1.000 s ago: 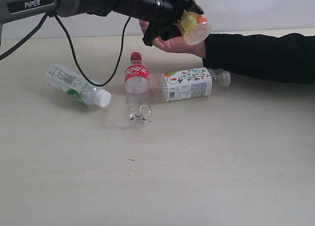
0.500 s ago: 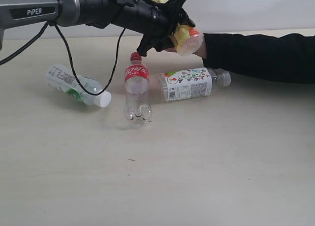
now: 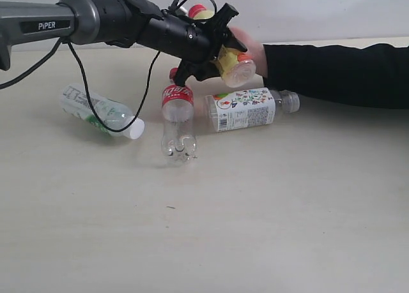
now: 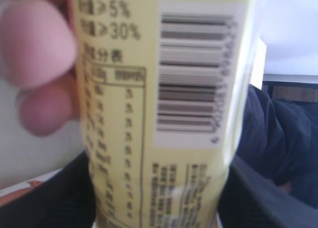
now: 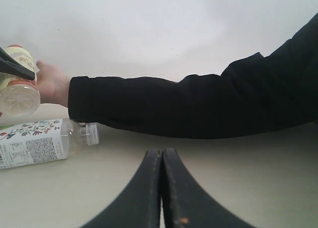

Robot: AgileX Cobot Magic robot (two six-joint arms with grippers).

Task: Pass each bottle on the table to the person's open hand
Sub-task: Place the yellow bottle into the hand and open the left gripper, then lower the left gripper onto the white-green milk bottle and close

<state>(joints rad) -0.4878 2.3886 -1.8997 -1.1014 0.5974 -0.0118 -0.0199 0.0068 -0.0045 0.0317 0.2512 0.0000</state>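
Observation:
My left gripper is shut on the yellow bottle, held tilted in the air with its red cap up. In the left wrist view the yellow bottle fills the space between my dark fingers. The person's hand is against the bottle's far side, its fingertips on the label. The red-label bottle lies on the table. Beside it lie the green-white bottle and the floral bottle. My right gripper is shut and empty, over the table.
The person's black sleeve stretches across the back right of the table, and it spans the right wrist view. A black cable hangs from my left arm above the green-white bottle.
My left gripper has carried the yellow bottle left and down. The hand, earlier palm up under the bottle, now rests against its far side.

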